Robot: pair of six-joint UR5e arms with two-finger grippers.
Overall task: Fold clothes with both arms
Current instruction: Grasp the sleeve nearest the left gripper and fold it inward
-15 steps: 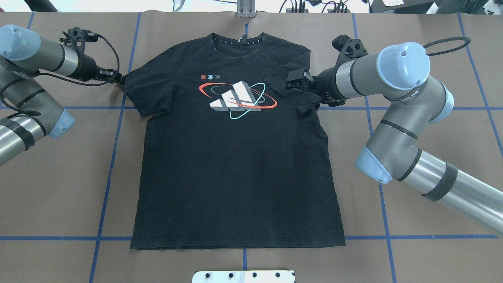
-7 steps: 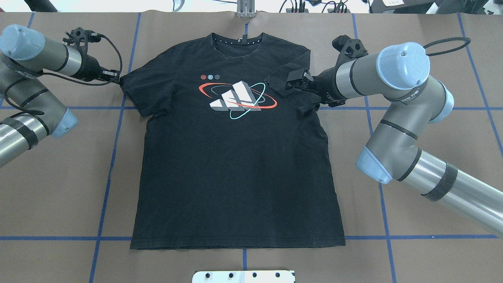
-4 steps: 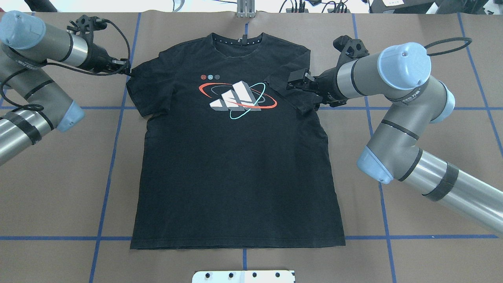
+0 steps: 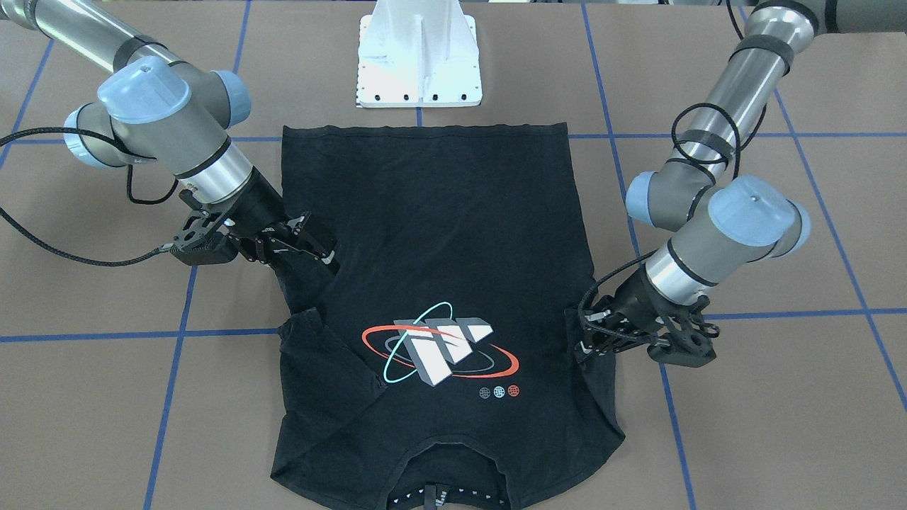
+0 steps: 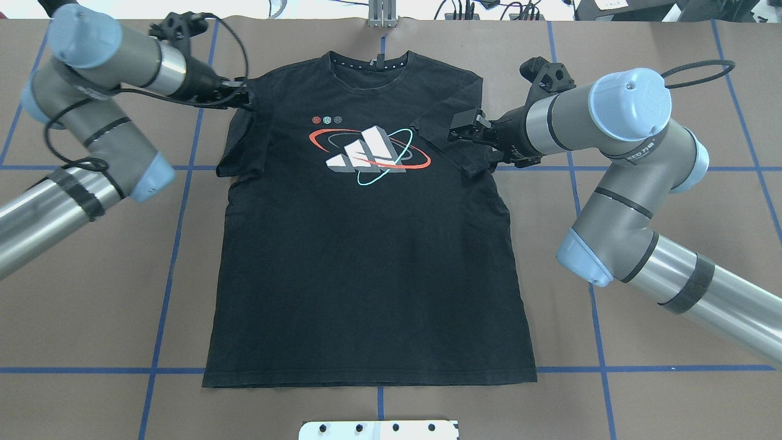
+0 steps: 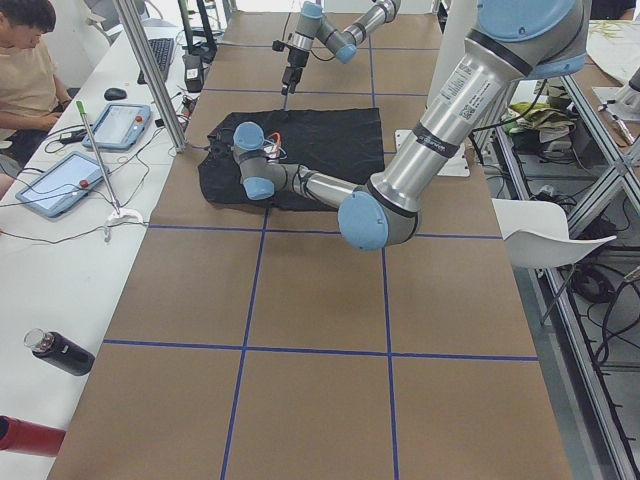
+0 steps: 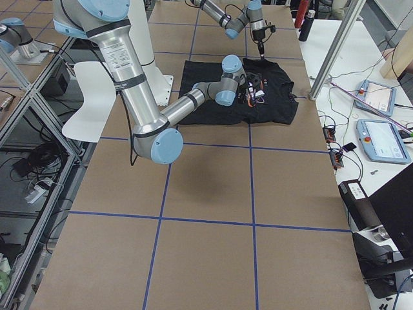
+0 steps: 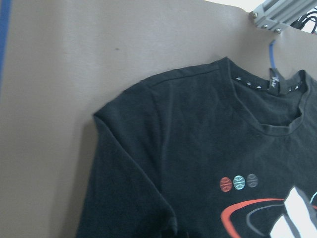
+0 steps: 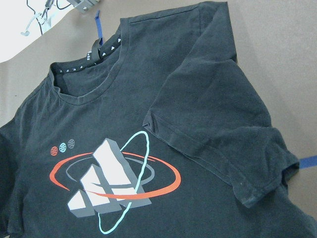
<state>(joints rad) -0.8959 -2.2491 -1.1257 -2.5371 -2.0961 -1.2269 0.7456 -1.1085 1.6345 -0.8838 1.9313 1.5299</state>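
Observation:
The clothes, one black T-shirt [image 5: 366, 263], lie face up on the brown table with the logo [image 5: 366, 150] showing. The sleeve on my right side [image 5: 449, 150] is folded in over the chest and lies flat in the right wrist view [image 9: 218, 129]. My right gripper [image 5: 457, 131] hovers just above that sleeve, open, with nothing in it [image 4: 319, 241]. My left gripper [image 5: 246, 99] is shut on the edge of the other sleeve and holds it lifted over the shoulder [image 4: 582, 336]. The left wrist view shows the shoulder [image 8: 148, 129], collar and part of the logo.
The white pedestal base [image 4: 419, 64] stands at the near edge behind the hem. A metal bracket [image 5: 382, 15] sits at the far edge by the collar. Blue tape lines [image 5: 177, 244] cross the table. A person [image 6: 25, 70] sits at a side bench with tablets.
My left gripper has drawn its sleeve inward from the table onto the shoulder, toward the collar. The right arm and its folded sleeve have hardly moved.

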